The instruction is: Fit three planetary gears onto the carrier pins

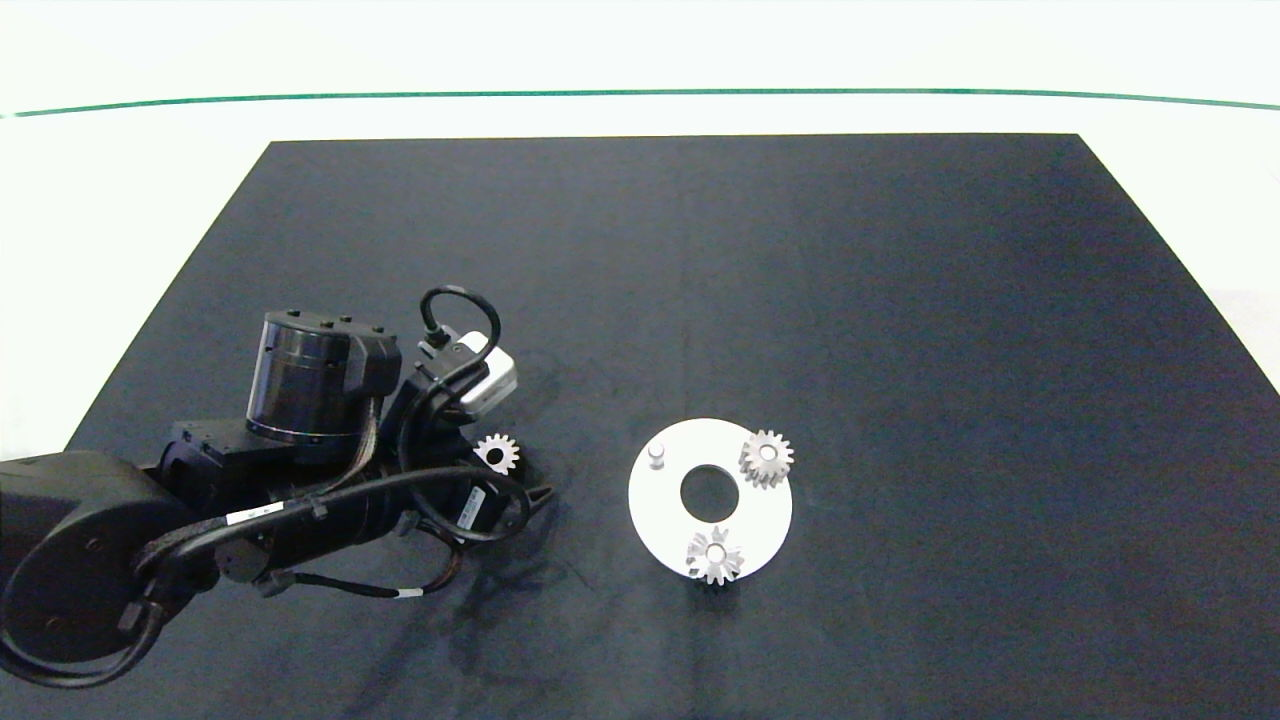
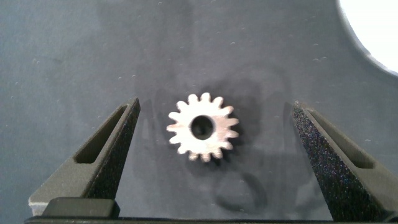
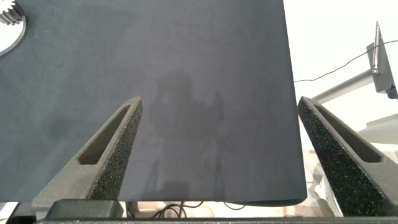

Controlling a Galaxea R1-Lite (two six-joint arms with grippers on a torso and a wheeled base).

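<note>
On the table: black mat (image 1: 900,350) over a pale table (image 1: 120,200), with a green line across its far side.
Open room: the mat's far half and right side lie bare — its right edge shows in the right wrist view.
White disc (image 1: 655,510): one, flat, near the mat's front centre.
Carrier pins: three; one bare pin (image 1: 656,455) on the disc's left, two under gears.
Planetary gears: three — two seated, gear one (image 1: 767,458) and gear two (image 1: 715,556); the loose gear (image 2: 203,127) lies flat left of the disc.
Left gripper (image 2: 211,134): fingers spread wide either side of the loose gear, not touching it.
Right gripper (image 3: 217,134): spread wide, holding nothing, over the mat's right edge.
</note>
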